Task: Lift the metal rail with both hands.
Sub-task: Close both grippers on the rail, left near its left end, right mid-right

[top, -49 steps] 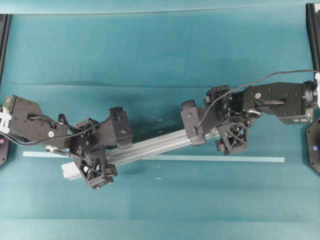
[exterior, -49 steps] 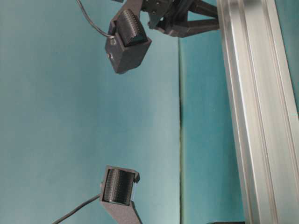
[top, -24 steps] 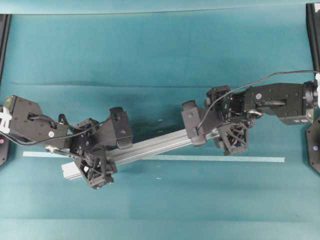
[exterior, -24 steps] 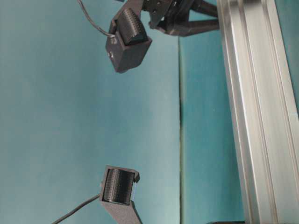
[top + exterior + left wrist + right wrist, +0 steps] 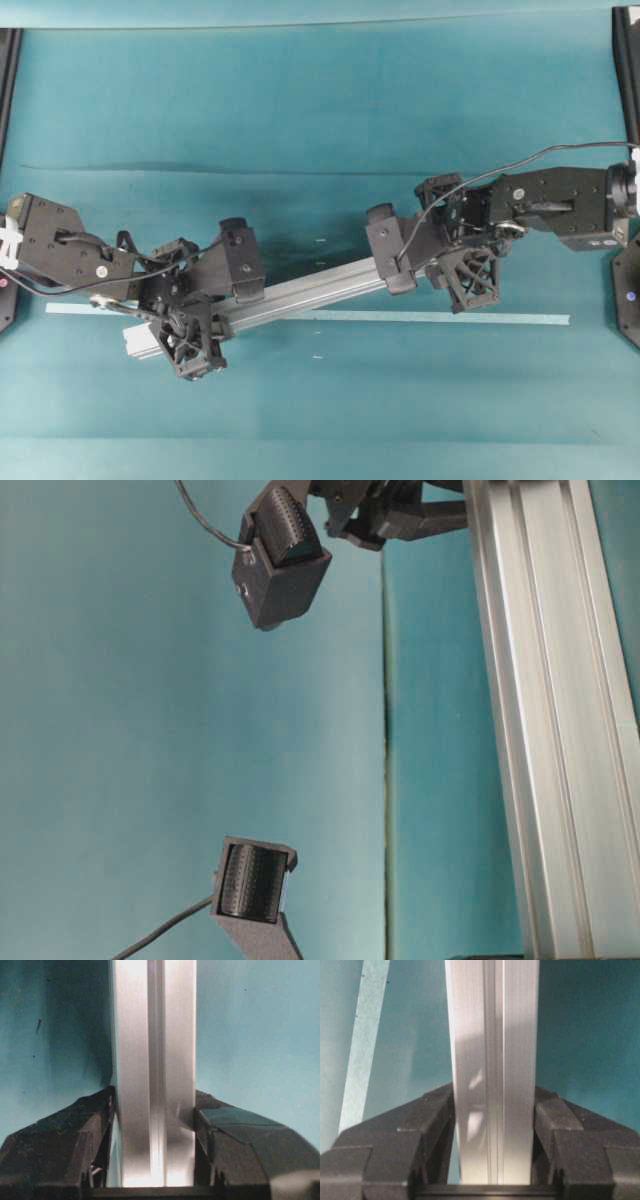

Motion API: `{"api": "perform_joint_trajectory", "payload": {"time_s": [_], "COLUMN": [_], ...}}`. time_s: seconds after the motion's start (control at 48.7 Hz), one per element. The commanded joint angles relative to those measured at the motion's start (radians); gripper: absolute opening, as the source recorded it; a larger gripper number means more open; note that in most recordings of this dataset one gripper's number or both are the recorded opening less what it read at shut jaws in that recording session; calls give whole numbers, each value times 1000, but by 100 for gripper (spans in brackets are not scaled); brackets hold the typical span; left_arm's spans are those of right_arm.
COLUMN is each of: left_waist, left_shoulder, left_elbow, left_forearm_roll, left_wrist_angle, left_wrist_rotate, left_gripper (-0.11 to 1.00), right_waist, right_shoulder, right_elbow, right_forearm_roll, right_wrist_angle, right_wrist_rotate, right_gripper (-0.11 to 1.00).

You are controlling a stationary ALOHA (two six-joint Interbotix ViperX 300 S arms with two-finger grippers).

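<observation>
Both grippers are on the metal rail (image 5: 300,291) now, and it lies diagonally across the lower middle of the overhead view on the teal surface (image 5: 300,100), its low end at lower left, rising toward the right. The left gripper (image 5: 205,305) straddles it near that lower-left end; in the left wrist view its fingers (image 5: 95,1125) press against both sides of the rail, pinching it. The right gripper (image 5: 440,262) sits at the rail's upper-right end, and the right wrist view shows its fingers (image 5: 435,1115) snug against both flanks as well. A pale tape strip (image 5: 420,317) runs level just below the rail, crossing under it near the left gripper.
</observation>
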Motion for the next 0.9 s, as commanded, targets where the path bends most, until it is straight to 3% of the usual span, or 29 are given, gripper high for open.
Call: {"api": "perform_joint_trajectory", "payload": {"time_s": [0.0, 0.616, 0.882], "left_waist": [6, 6, 6], "left_shoulder": [-11, -29, -129], "left_elbow": [-5, -12, -80], "left_forearm_roll": [2, 2, 2], "left_wrist_angle": [-6, 0, 167], "left_wrist_rotate": [-3, -5, -15], "left_gripper": [35, 35, 35], "right_waist": [-2, -3, -5], "right_shoulder": [5, -21, -129], "right_elbow": [-5, -17, -81], "right_forearm_roll": [3, 3, 3], "right_wrist_angle": [-2, 35, 172], "right_wrist_rotate": [2, 14, 28], "right_gripper": [41, 41, 41]}}
